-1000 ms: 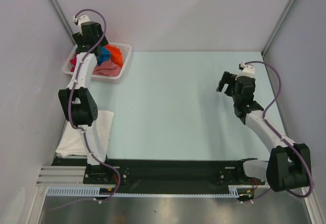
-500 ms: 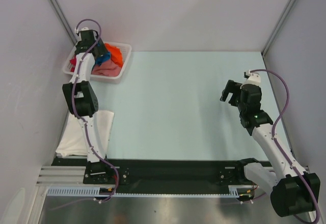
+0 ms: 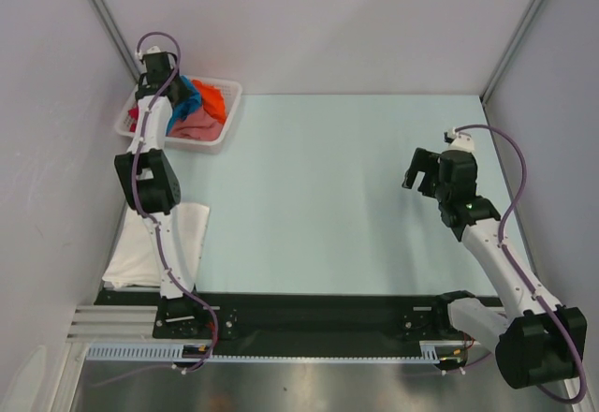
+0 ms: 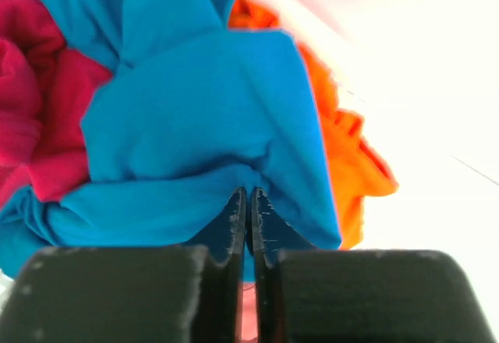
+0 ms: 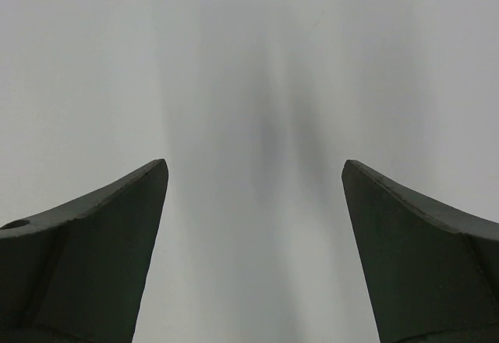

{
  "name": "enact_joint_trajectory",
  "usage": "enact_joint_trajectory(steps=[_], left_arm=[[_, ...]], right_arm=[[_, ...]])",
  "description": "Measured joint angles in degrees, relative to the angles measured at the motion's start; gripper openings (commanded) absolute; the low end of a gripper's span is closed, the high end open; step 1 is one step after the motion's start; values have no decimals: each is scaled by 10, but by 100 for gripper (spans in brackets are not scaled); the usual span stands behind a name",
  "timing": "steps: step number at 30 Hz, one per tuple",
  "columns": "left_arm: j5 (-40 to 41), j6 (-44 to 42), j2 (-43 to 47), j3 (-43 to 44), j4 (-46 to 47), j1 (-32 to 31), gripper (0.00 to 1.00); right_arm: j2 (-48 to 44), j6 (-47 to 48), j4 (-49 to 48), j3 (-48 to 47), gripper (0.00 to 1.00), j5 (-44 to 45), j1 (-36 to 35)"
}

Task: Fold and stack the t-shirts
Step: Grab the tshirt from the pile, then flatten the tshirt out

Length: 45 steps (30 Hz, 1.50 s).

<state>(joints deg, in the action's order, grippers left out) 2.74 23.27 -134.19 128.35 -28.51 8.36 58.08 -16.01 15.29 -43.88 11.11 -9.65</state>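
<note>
Top: left claw (image 3: 161,84) seen down in far-left basket (image 3: 231,101), right claw (image 3: 423,170) parked over bench (image 3: 318,178).
Left wrist: jaws, wide a second ago, now pinched on blue t-shirt (image 4: 195,117); lift-out judged next.
Right wrist: jaws spread, empty.

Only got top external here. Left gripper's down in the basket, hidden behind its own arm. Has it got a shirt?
Observer: Yes. The left wrist view shows the left gripper shut on a bunched fold of the blue t-shirt.
Operator: What's next to the blue?
Observer: In that view, the crimson t-shirt is at the picture's left and the orange t-shirt at its right, both against the blue.
Operator: Right gripper holding anything?
Observer: No. The right wrist view shows the right gripper open wide and empty.
</note>
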Motion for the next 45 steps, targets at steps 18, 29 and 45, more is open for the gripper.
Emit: enact_joint_trajectory(steps=[18,29,45], left_arm=[[-15,79,222,65,29,-21,0],[-70,167,341,159,148,-55,0],[-227,386,396,80,217,-219,0]], right_arm=[[37,-58,62,-83,96,-138,-27],[83,-58,72,-130,96,-146,-87],[128,-49,72,-160,96,-146,-120]])
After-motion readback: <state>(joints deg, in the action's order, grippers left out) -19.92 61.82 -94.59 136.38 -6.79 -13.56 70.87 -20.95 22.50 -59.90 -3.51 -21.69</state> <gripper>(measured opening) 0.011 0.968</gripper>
